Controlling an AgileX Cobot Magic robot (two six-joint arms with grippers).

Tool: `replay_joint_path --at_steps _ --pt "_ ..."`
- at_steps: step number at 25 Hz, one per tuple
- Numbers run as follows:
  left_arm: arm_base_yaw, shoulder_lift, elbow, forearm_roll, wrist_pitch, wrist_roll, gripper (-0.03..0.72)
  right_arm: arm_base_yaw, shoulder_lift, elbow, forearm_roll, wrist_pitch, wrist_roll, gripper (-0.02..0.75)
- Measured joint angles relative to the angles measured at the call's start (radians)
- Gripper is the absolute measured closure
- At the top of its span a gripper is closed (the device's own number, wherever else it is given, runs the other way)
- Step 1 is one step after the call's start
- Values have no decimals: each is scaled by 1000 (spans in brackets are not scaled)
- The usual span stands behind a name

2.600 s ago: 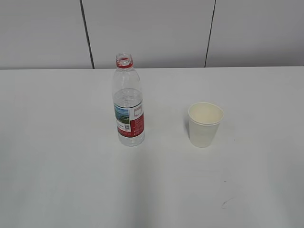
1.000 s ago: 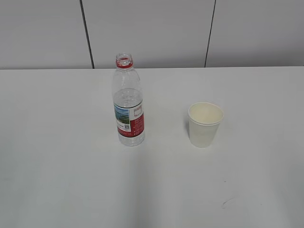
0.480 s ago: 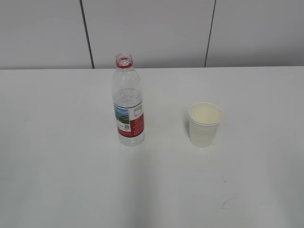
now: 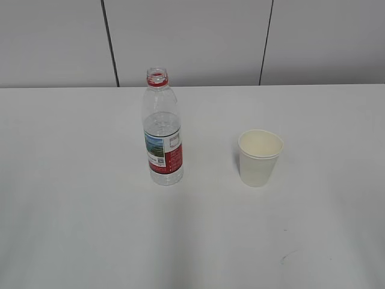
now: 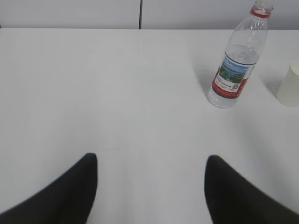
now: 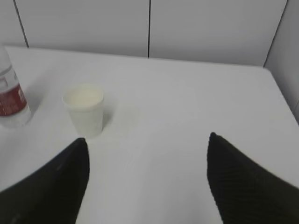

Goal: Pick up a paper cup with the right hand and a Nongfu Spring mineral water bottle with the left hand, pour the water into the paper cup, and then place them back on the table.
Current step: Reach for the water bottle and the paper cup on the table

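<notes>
One bottle (image 4: 162, 135); one paper cup (image 4: 259, 158)

The bottle (image 4: 162, 129) is clear plastic with a red neck ring and a red-and-white label carrying a green landscape. The paper cup (image 4: 259, 158) is plain cream-white. The desk (image 4: 78, 211) is plain white with a faint dark scuff. Both tools' fingers (image 5: 65, 196) (image 6: 247, 186) are black.

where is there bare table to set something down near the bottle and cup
The gap between the Nongfu Spring bottle and the paper cup is bare. The table is also bare left of the bottle, right of the cup, and across the near side in front of both. Nowhere is crowded; only these two things stand on it.
</notes>
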Motion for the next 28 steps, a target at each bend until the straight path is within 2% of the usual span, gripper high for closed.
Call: replay_joint_path --at_steps 5,12,16,23,28 --pt "0 0 -7 0 -28 0 230 0 0 -8 27 -144 0 156" --pt "0 0 -11 6 -224 0 228 0 0 -8 31 -175 0 156" --pt "0 0 -8 49 -354 0 228 0 0 -8 31 -201 -2 156" --pt "0 0 120 71 -580 0 232 0 0 -8 21 -232 -2 156" --pt "0 0 181 71 -619 0 235 0 0 34 -33 -261 -2 157"
